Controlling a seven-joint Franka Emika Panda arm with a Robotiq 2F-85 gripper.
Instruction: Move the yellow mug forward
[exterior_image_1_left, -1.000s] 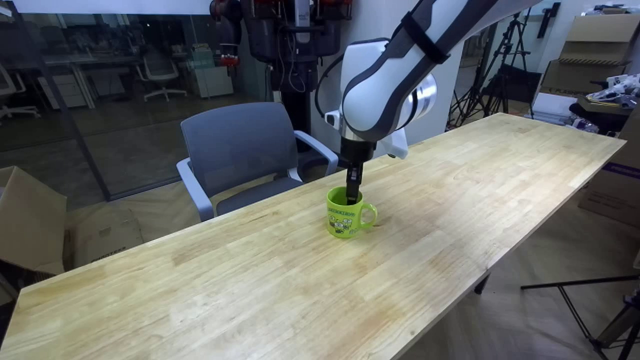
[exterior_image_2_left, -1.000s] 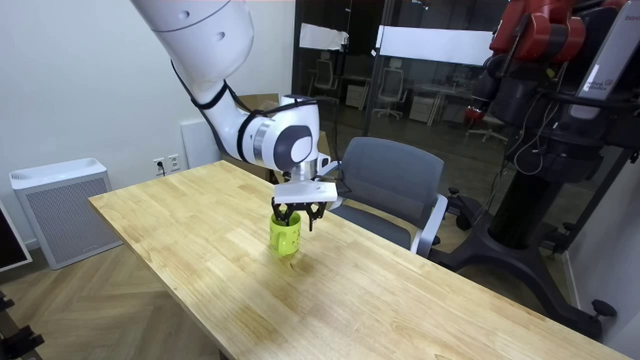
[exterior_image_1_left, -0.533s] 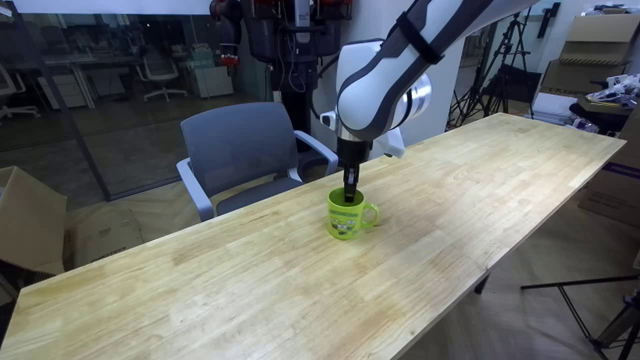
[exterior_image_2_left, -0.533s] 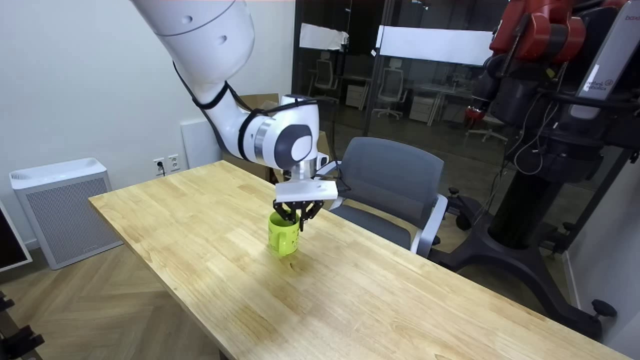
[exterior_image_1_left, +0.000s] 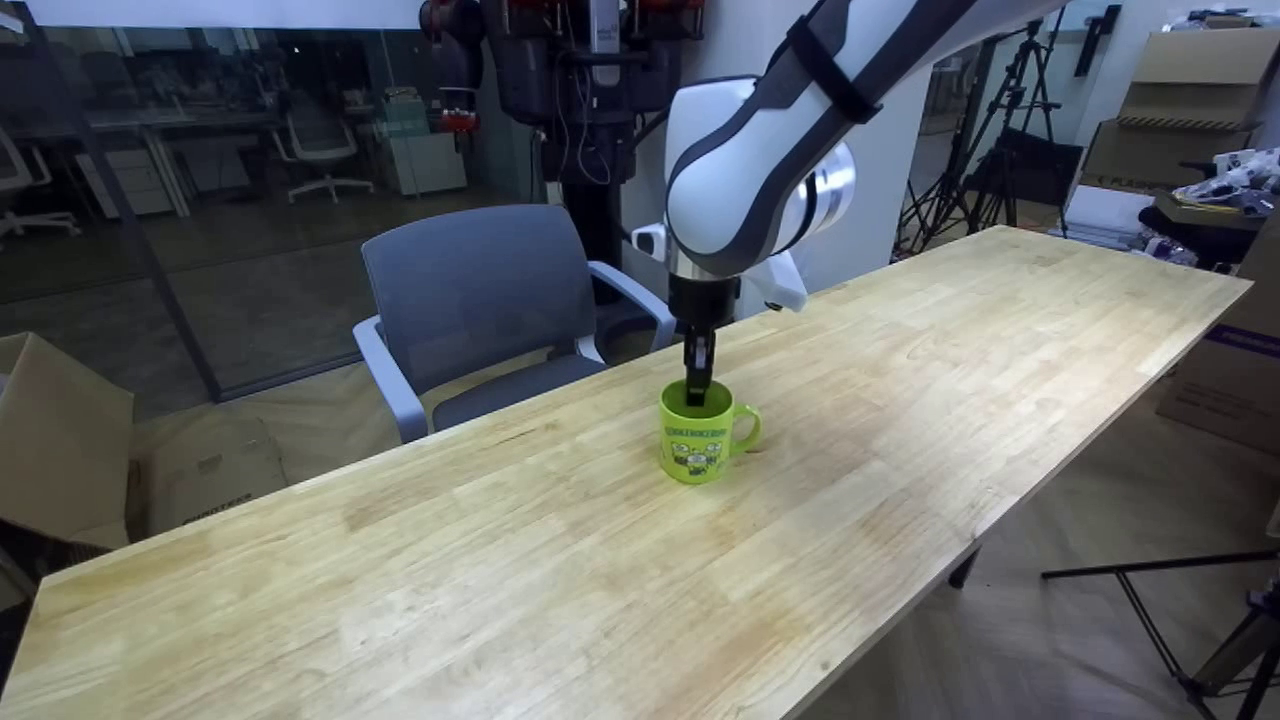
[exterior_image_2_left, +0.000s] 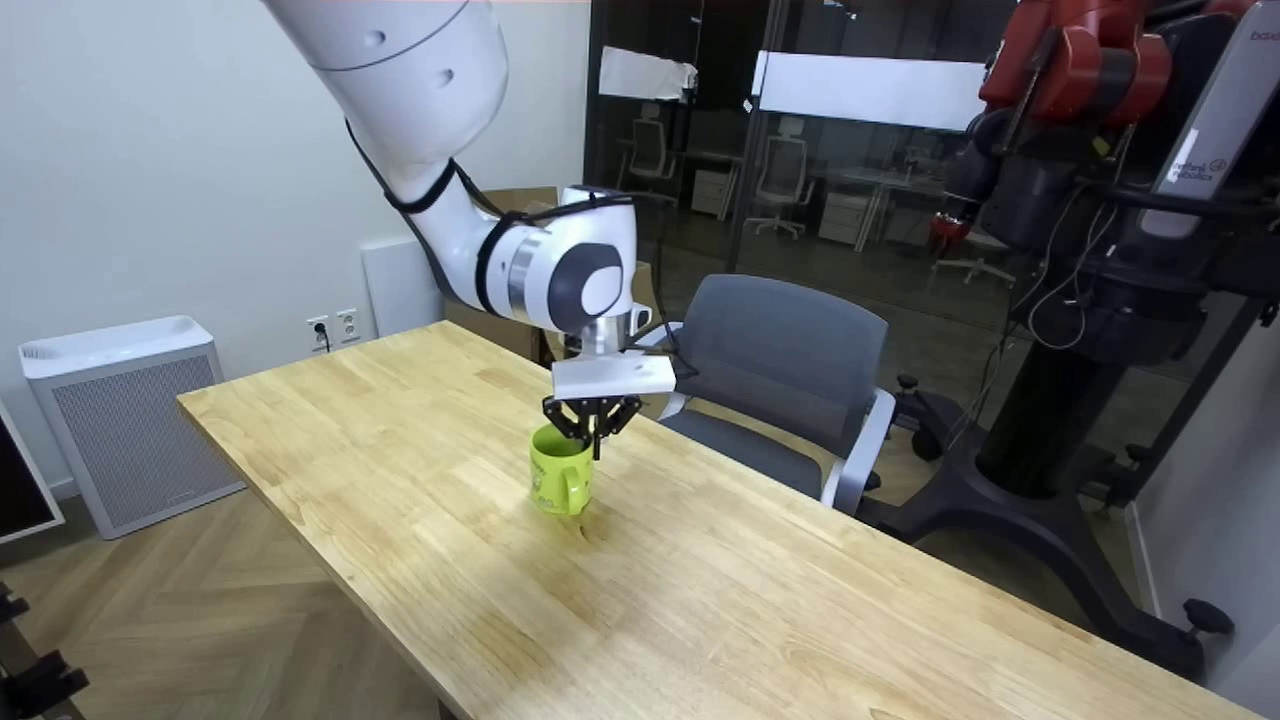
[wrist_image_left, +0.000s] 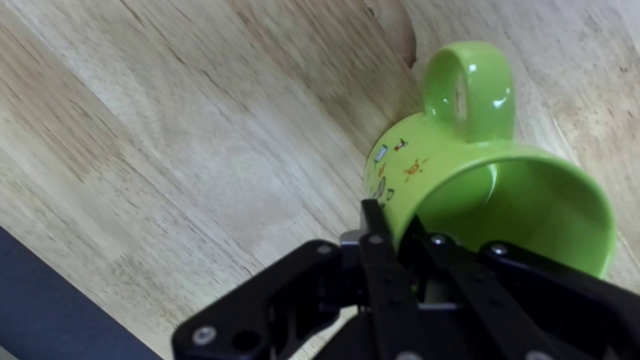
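The yellow mug (exterior_image_1_left: 695, 452), lime green and glossy with printed figures, stands upright on the wooden table in both exterior views. Its loop handle (wrist_image_left: 492, 95) points toward the top of the wrist view. My gripper (wrist_image_left: 395, 220) is shut on the mug's wall, with one black finger inside the opening and the other against the outside. From an exterior view the gripper (exterior_image_2_left: 591, 445) comes straight down onto the mug (exterior_image_2_left: 558, 482) at the rim nearer the grey chair. The finger inside is partly hidden by the rim.
The long wooden table (exterior_image_1_left: 480, 590) carries the mug. A grey office chair (exterior_image_2_left: 785, 370) is pushed close to one long side of it. Behind that chair stands a dark robot (exterior_image_2_left: 1060, 280) with red parts. Cardboard boxes (exterior_image_1_left: 1190, 130) are stacked beyond the table's far end.
My fingers have come together from a wider stance and now pinch the mug's wall. The mug has shifted slightly away from the chair's side and turned a little. My arm moved only slightly.
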